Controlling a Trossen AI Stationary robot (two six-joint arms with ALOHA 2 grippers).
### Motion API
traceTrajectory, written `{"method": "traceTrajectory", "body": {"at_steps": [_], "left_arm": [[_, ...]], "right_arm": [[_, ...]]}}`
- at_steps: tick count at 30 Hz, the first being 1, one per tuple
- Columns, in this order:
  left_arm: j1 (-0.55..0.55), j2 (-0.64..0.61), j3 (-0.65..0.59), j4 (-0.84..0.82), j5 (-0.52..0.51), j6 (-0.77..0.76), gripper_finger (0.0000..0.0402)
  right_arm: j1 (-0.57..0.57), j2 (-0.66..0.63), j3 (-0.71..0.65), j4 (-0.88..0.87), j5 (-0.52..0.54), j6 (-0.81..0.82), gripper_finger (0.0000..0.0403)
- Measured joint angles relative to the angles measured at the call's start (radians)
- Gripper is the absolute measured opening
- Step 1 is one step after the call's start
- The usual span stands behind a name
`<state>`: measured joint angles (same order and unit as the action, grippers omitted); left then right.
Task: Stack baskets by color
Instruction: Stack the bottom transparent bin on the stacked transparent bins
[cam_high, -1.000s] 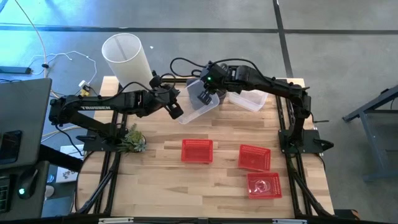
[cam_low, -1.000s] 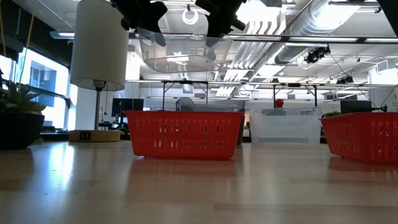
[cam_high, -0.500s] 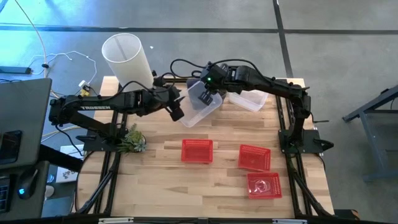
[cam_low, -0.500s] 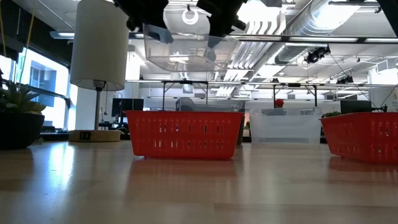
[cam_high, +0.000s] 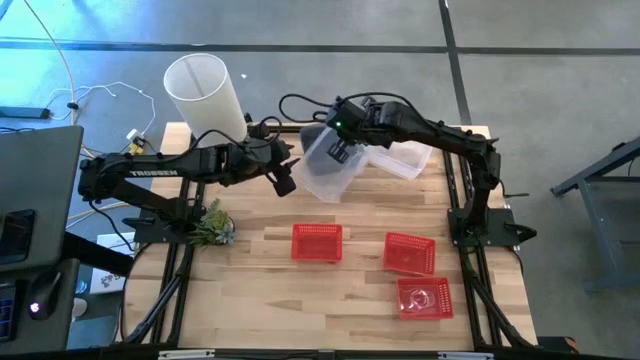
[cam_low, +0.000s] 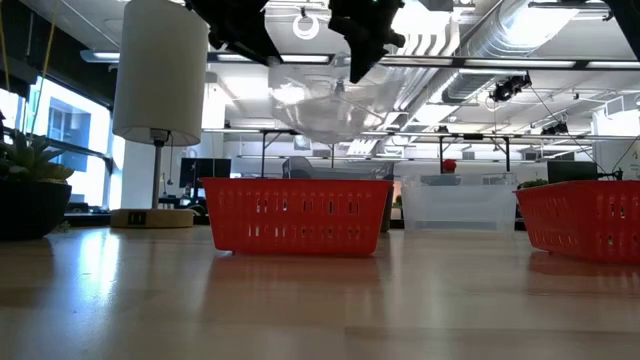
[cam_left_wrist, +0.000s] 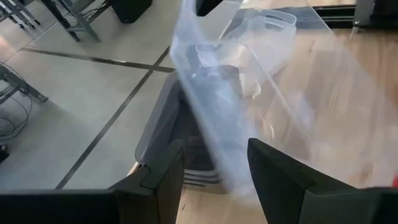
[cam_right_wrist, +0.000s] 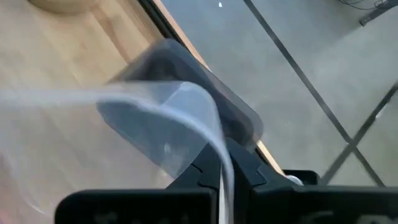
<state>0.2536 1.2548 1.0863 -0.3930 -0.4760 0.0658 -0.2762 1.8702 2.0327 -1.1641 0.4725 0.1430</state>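
The clear basket (cam_high: 332, 172) hangs in the air over the back middle of the table (cam_high: 250, 290). It is tipped. In the high view its long side runs slantwise, from the back on the right down toward the front on the left. In the low view (cam_low: 320, 105) it looks like a see-through tub with rounded corners, up high above the red baskets, with one end lower than the other. You can see the ceiling lights through it.

The right gripper (cam_high: 338, 150) holds the clear basket by its rim. In the right wrist view the two fingers (cam_right_wrist: 239, 171) are pressed together on the thin wall (cam_right_wrist: 214, 134) and pinch it.

The left gripper (cam_high: 283, 172) is just beside the clear basket, on its left. Its fingers (cam_left_wrist: 273, 171) are spread apart, and the clear wall (cam_left_wrist: 217, 134) sits between them. I cannot tell if they touch it.

Under the clear basket, at the back edge of the table, sits a dark grey basket (cam_left_wrist: 161, 127). Another clear basket (cam_high: 400, 160) stands on the table more to the right.

Three red baskets with mesh walls stand on the front half: one in the middle (cam_high: 317, 242), one to its right (cam_high: 409, 253), and one nearer the front (cam_high: 425, 297).

A tall white lamp (cam_high: 203, 93) stands at the back left corner, and a small green plant (cam_high: 212, 226) sits by the left edge
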Motion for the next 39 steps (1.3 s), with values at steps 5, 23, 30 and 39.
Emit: {"method": "traceTrajectory", "body": {"at_steps": [5,23,30,39], "left_arm": [[-0.013,-0.029,0.0,-0.021,0.0,-0.001,0.0163],[-0.123,-0.149,0.0,-0.09,0.001,-0.022,0.0163],[-0.111,-0.148,0.0,-0.095,-0.005,-0.012,0.0163],[-0.089,-0.142,0.0,-0.119,-0.007,-0.011,0.0163]], "right_arm": [[-0.036,0.0,0.0,-0.04,0.002,-0.033,0.0001],[-0.13,-0.004,0.0,-0.218,0.077,-0.101,0.0],[-0.153,-0.064,0.0,-0.292,0.096,-0.063,0.0],[-0.183,-0.25,-0.176,-0.291,0.176,0.064,0.0]]}}
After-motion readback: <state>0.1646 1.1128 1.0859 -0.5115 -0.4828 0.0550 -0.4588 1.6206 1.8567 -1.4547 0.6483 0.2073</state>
